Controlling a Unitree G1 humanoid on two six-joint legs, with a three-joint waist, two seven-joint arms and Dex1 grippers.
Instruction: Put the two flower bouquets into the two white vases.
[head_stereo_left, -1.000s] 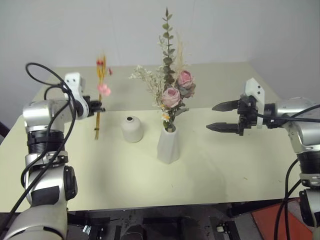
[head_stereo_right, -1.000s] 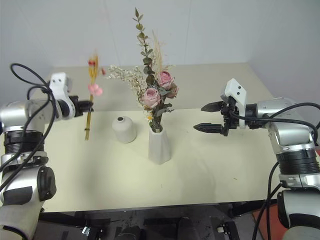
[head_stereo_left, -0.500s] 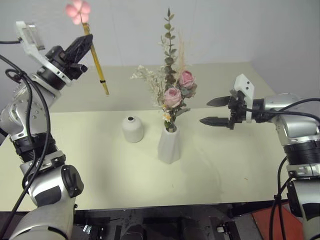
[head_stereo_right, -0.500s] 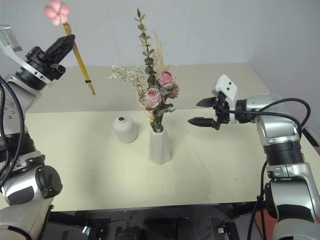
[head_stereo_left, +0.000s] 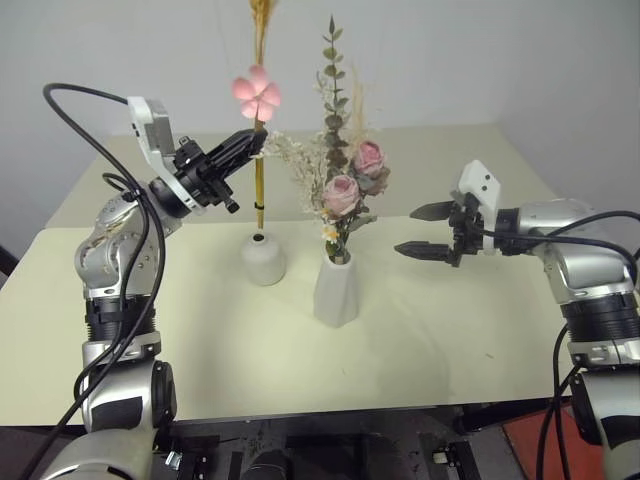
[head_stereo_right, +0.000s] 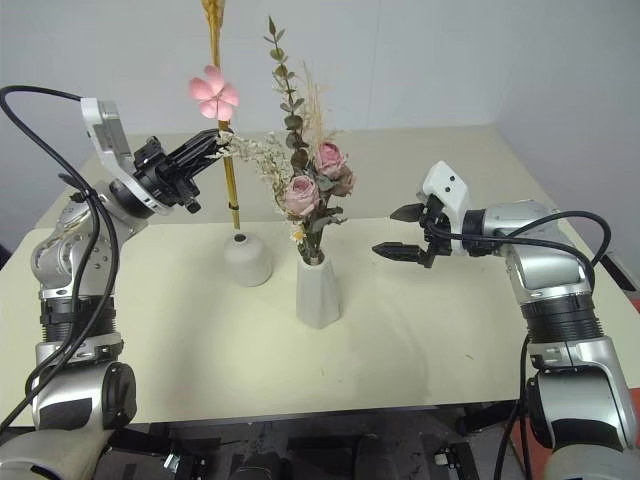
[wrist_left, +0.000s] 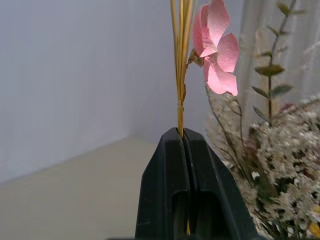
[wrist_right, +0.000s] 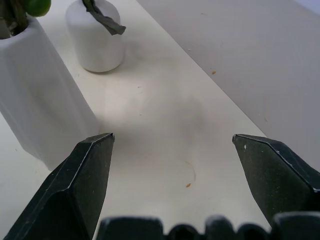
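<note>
Standing upright above the round vase (head_stereo_left: 264, 258), the slim bunch (head_stereo_left: 259, 150) of yellow stalks with a pink blossom has its lower end just over the small neck. The left gripper (head_stereo_left: 253, 143) is clenched on the stalks below the blossom. To the right, the taller vase (head_stereo_left: 336, 290) already holds the bushy bunch (head_stereo_left: 340, 170) with pink roses. Both vases stand on the pale table (head_stereo_left: 400, 330). Further right, the right gripper (head_stereo_left: 417, 231) hovers with fingers spread wide, grasping nothing.
</note>
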